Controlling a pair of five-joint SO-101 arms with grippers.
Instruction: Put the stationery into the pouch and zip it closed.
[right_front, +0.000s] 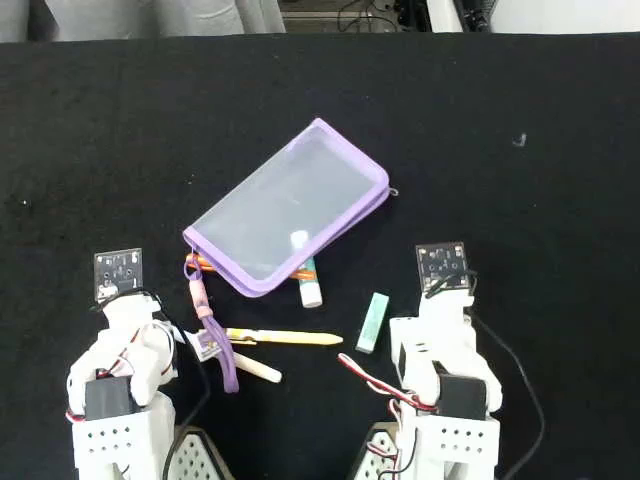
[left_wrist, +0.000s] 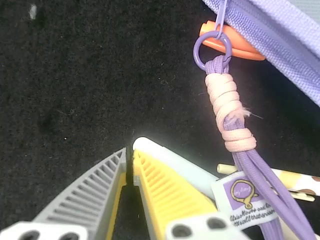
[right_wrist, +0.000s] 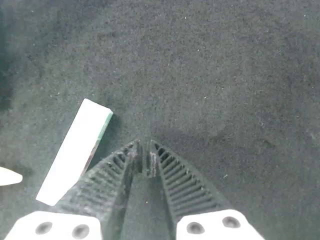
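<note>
The black tabletop (right_front: 520, 200) is matt, fuzzy cloth like felt. The lilac zip pouch (right_front: 290, 205) has woven fabric edging around a smooth, faintly glossy clear plastic panel. Its pink-and-purple knotted cord strap (left_wrist: 230, 115) is fraying. The yellow-and-grey left gripper (left_wrist: 131, 155) is ribbed matt plastic.

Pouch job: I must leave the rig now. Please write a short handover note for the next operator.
Left gripper: jaws shut, holding nothing, beside the zip strap.
Right gripper: jaws shut, holding nothing, near the eraser.
Pouch lies flat mid-table. Outside it: eraser, yellow pen, cream stick, and white tube at its near edge. An orange item shows by the zip pull; inside or under, unclear.
Done: nothing clearly packed.
Left: pack everything, zip closed.
</note>
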